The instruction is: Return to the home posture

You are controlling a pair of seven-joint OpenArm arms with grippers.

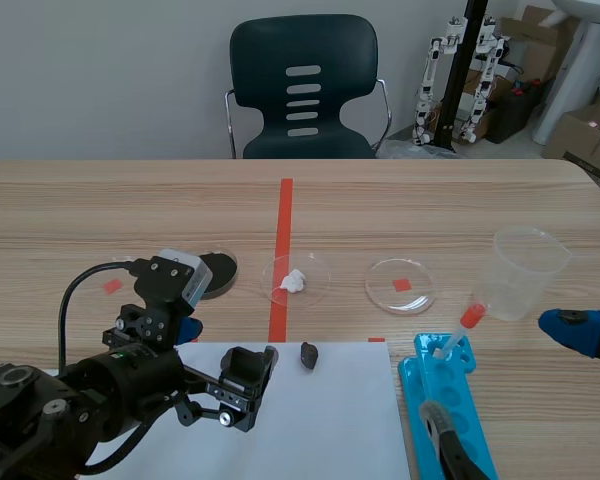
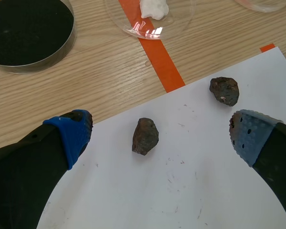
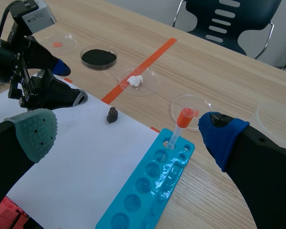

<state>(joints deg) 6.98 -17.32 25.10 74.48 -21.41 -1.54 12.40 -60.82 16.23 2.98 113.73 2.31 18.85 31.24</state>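
trouble is likeliest with the white paper sheet [image 1: 330, 420]: the left gripper [image 2: 160, 131], fingers spread wide and empty, hangs low over it at 7 o'clock on the table, so a dragging retreat could crease it. the right gripper [image 3: 128, 131], likewise agape and empty at 4 o'clock, could clip the light blue plastic tube rack [image 1: 415, 372], the clear plastic beaker [image 1: 528, 272] or the slim orange-capped tube [image 1: 460, 332]. smallest hazard: the dark brown stone [image 2: 145, 136] under the left gripper, easily knocked.
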